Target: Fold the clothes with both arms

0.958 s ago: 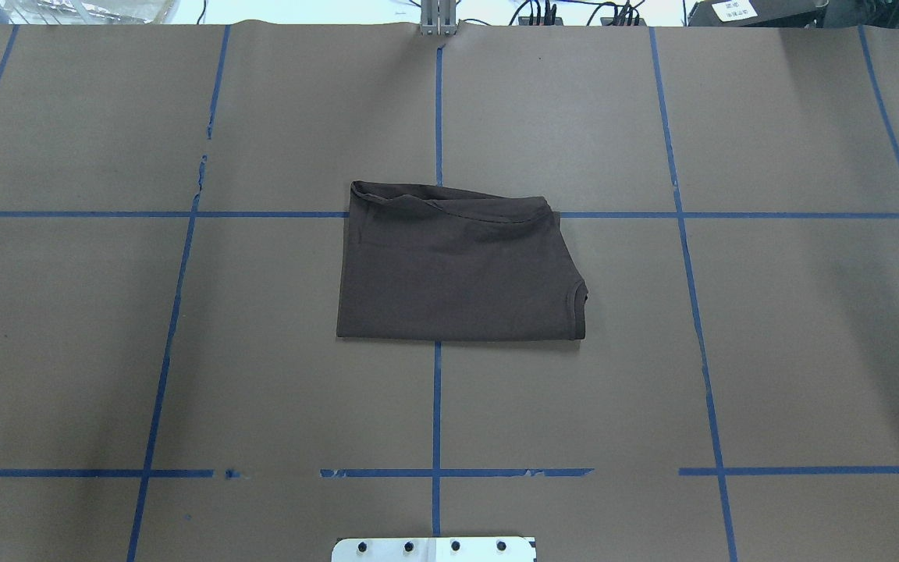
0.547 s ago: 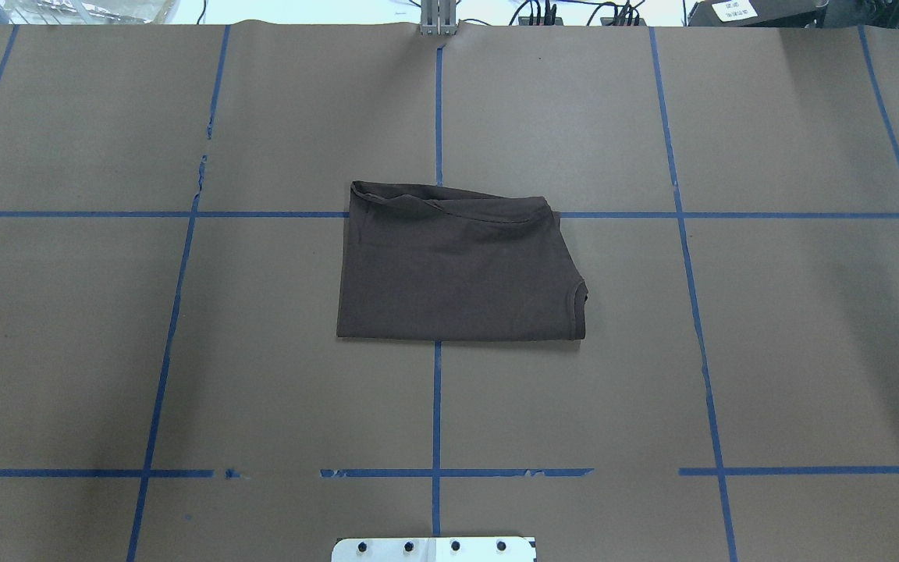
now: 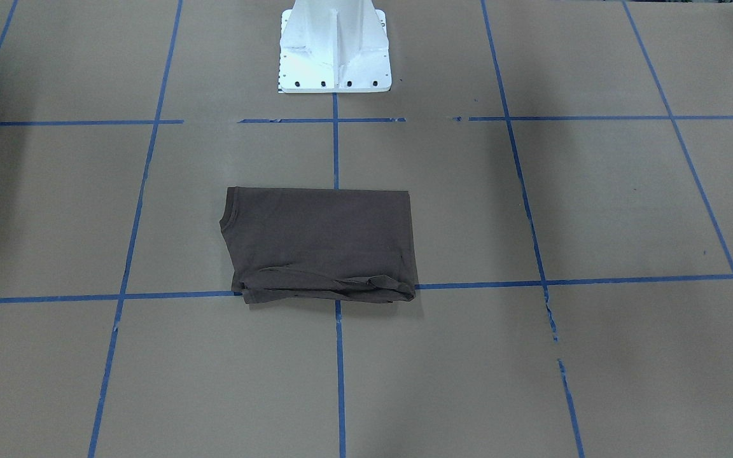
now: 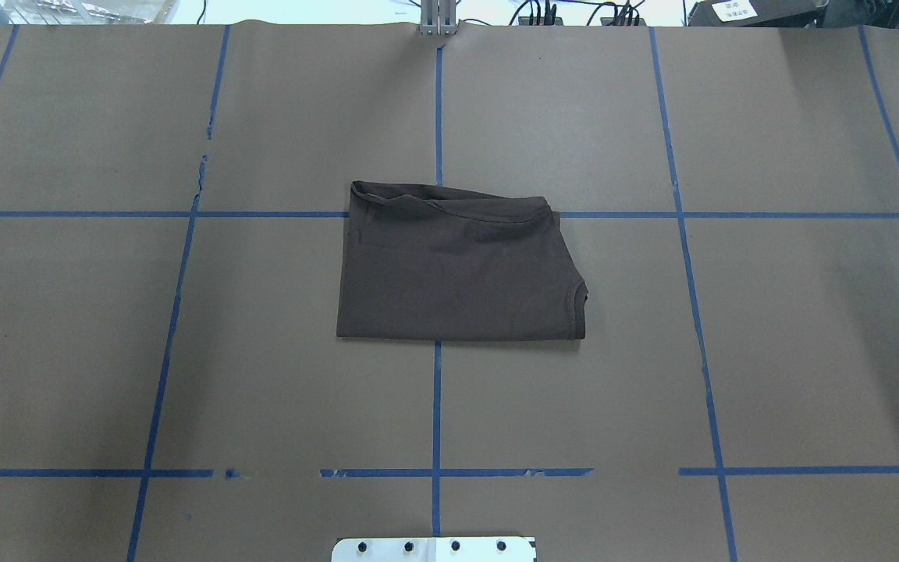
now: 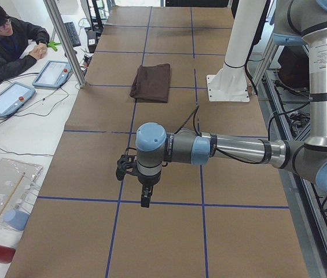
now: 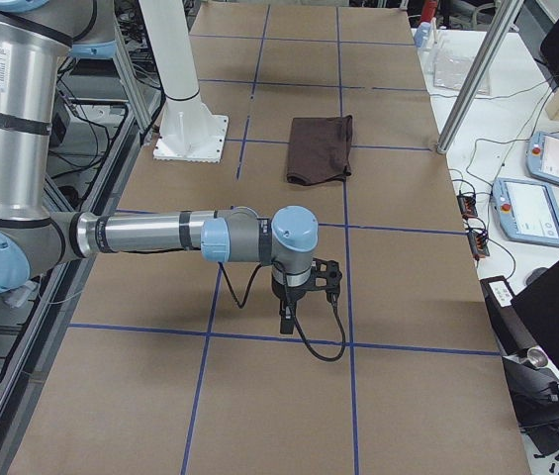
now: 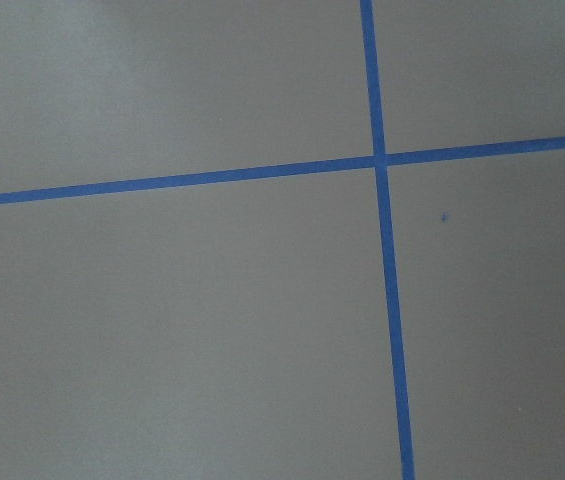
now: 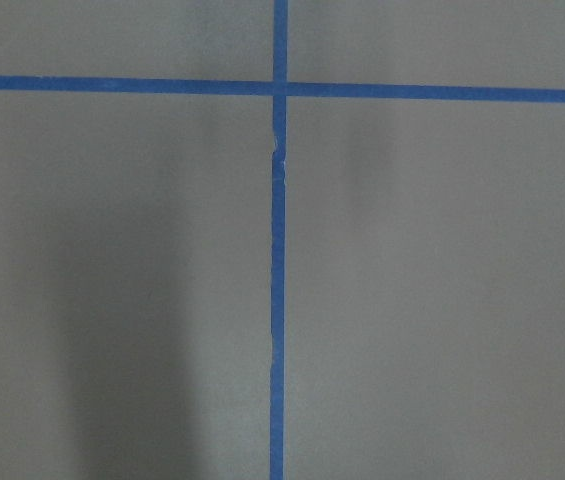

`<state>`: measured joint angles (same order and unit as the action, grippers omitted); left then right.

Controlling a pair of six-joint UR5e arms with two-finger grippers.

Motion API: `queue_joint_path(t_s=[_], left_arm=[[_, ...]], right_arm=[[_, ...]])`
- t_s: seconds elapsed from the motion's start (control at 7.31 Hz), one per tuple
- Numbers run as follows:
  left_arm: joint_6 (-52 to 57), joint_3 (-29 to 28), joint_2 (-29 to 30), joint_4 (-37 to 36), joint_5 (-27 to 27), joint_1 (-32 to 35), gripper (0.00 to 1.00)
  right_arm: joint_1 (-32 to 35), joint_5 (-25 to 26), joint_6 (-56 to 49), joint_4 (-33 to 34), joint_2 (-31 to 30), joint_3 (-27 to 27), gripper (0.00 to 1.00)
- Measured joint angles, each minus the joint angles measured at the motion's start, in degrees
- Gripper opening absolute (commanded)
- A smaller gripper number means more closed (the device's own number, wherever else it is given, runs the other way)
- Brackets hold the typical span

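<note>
Over bare paper at the shirt's 9 o'clock, well apart from it, the left gripper (image 5: 144, 200) hung pointing down. At the centre of the tabletop (image 4: 730, 367) the T-shirt (image 4: 457, 269) lay folded into a compact rectangle across a crossing of the blue tape lines (image 4: 435, 406), with nothing touching it. The right gripper (image 6: 286, 319) mirrored the left out at 3 o'clock.

My read: folding was done or close to it, and both arms were parked wide to keep the shirt clear.

The overhead view gave the fold detail: collar curve at the shirt's 3 o'clock edge, loose hems bunched along 12, a clean crease at 6. That view and the front one showed no arm, only the white base (image 3: 333, 51). The side views alone placed the arms, and no cloth hung from either. The wrist cameras saw just paper and tape, no fingers, so I cannot tell whether either gripper was wide or narrow.
</note>
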<state>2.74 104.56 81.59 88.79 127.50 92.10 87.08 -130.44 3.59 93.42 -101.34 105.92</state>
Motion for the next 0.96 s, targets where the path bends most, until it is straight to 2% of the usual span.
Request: queue_joint_path(t_s=[0.96], left_arm=[[-0.02,0.95,-0.47,-0.26,0.11,0.09,1.00]], right_arm=[[0.46,-0.49,0.18,-0.16,-0.89,-0.25,1.00]])
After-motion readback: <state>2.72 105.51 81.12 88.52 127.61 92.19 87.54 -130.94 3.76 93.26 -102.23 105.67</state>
